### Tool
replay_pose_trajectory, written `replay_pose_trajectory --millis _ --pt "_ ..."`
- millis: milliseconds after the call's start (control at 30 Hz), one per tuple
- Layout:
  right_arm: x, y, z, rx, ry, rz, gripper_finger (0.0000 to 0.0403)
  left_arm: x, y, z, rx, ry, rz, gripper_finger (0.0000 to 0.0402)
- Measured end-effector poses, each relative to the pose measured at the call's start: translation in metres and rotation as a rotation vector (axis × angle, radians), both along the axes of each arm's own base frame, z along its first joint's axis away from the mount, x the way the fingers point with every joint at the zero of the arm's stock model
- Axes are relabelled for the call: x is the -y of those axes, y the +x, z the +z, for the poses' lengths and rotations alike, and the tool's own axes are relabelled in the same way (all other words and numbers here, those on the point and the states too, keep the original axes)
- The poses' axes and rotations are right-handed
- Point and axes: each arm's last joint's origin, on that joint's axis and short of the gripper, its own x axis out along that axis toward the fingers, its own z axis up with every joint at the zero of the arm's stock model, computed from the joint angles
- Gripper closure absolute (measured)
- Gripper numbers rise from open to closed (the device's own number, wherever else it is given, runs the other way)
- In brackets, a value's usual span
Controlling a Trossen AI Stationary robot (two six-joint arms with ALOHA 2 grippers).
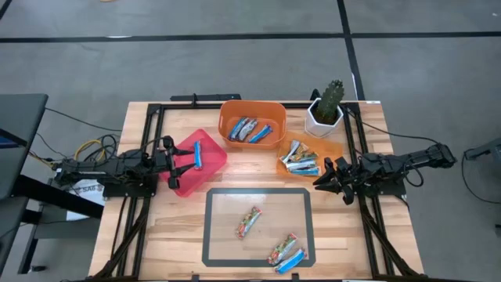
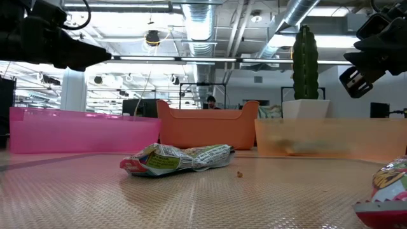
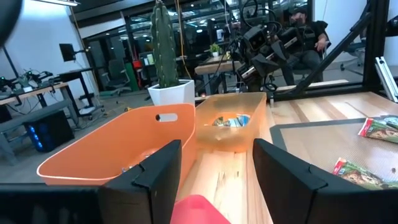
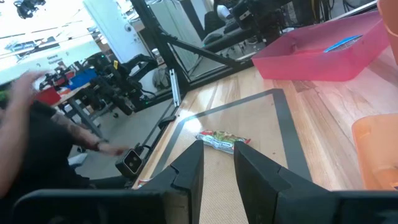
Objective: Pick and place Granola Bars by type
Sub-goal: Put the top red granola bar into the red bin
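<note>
Three granola bars lie flat inside the dark-framed mat [image 1: 258,190]: a multicoloured one [image 1: 249,222] [image 2: 178,159] [image 4: 222,141], another multicoloured one [image 1: 282,249] and a blue and white one [image 1: 290,261]. One blue bar [image 1: 198,154] lies in the pink bin [image 1: 211,160]. Several bars lie in the orange bin [image 1: 250,124] and in the clear orange tray [image 1: 307,157]. My left gripper [image 1: 171,163] [image 3: 217,149] is open at the pink bin's left rim. My right gripper [image 1: 319,176] [image 4: 217,152] is open beside the tray, just beyond the mat's far right corner, holding nothing.
A potted cactus [image 1: 327,110] [image 3: 165,50] stands at the far right, behind the tray. Black frame rails run along the table's left and right sides [image 1: 149,157]. A person's blurred hand [image 4: 25,87] shows beyond the table's near edge, and another person sits far off [image 3: 305,28].
</note>
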Motion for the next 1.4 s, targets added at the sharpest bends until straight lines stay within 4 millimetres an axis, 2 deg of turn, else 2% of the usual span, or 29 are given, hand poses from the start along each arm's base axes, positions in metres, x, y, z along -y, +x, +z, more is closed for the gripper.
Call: replay_pose_trajectory --millis 733,900,1100,1233,1400 --pt "0.000 0.000 0.001 0.006 0.003 -0.002 0.0321 0.000 0.000 0.000 0.000 -0.001 0.000 0.0209" --pt "0.000 0.000 0.006 -0.006 0.238 -0.020 0.0321 0.000 0.000 0.000 0.000 -0.001 0.001 0.0209" --pt "0.000 0.000 0.009 -0.054 0.348 -0.048 0.0321 0.000 0.000 0.000 0.000 -0.001 0.001 0.0209" --pt "0.000 0.003 0.031 -0.066 0.263 -0.050 0.0321 0.000 0.000 0.000 0.000 -0.001 0.001 0.0209" --pt "-0.004 0.021 0.063 -0.141 0.086 -0.043 0.0321 0.000 0.000 0.000 0.000 -0.001 0.001 0.0209"
